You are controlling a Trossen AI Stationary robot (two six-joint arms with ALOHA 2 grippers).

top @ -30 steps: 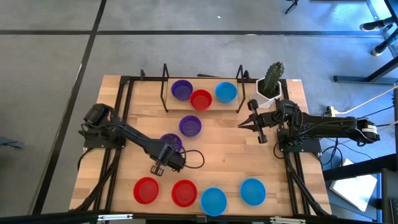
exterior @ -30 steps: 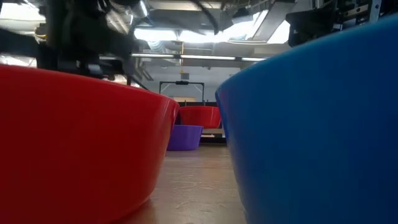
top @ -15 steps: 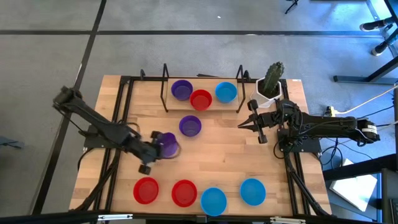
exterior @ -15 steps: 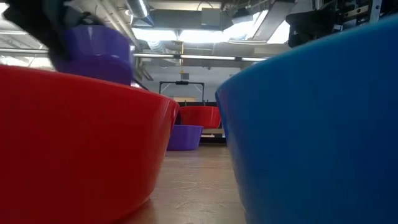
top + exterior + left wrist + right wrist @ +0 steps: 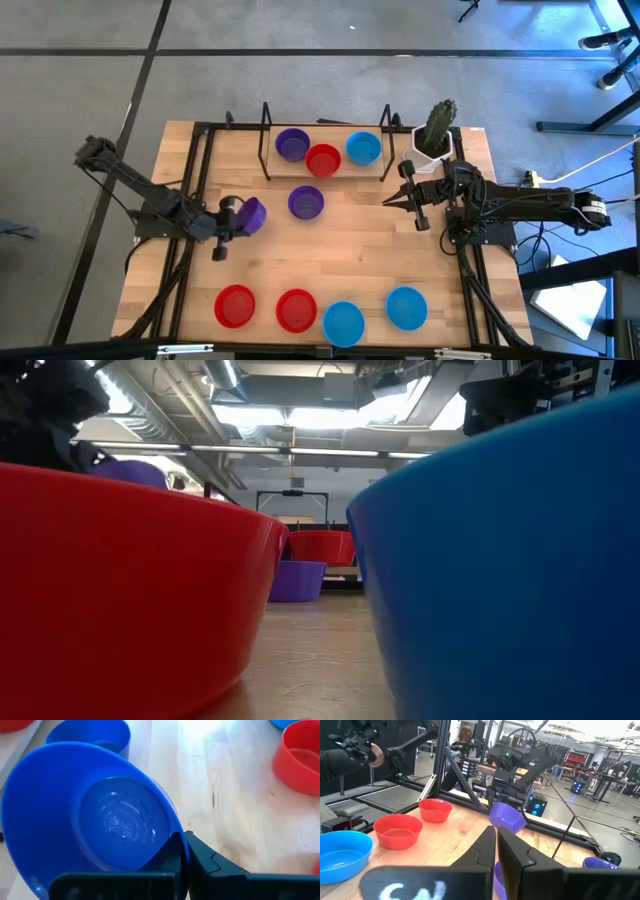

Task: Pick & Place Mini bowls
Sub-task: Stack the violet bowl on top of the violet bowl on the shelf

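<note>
From above, the left gripper [image 5: 228, 212] is pinched tight on the rim of a purple bowl [image 5: 250, 214] and holds it up, tipped on its side, just left of another purple bowl [image 5: 306, 203] that sits in the middle of the wooden table [image 5: 360, 260]. The left wrist view shows the fingers [image 5: 176, 857] biting that rim, though there the held bowl [image 5: 90, 825] looks blue. Behind the middle purple bowl is a black wire rack [image 5: 325, 150] with three bowls in it: purple [image 5: 292, 144], red [image 5: 323, 160] and light blue [image 5: 363, 148]. In front of the middle bowl, along the near edge, stand two red bowls [image 5: 236, 306] [image 5: 296, 310] and two blue bowls [image 5: 343, 323] [image 5: 406, 307].

The low view is almost filled by a red bowl [image 5: 120, 580] and a blue bowl [image 5: 500, 560].

To the right of the middle bowl waits the right gripper [image 5: 392, 197], its fingers pressed together and holding nothing. Near it, in the back right corner, is a cactus pot [image 5: 436, 130]. The right wrist view shows a workshop and a person.

The wood between the middle bowl and the near row is bare.
</note>
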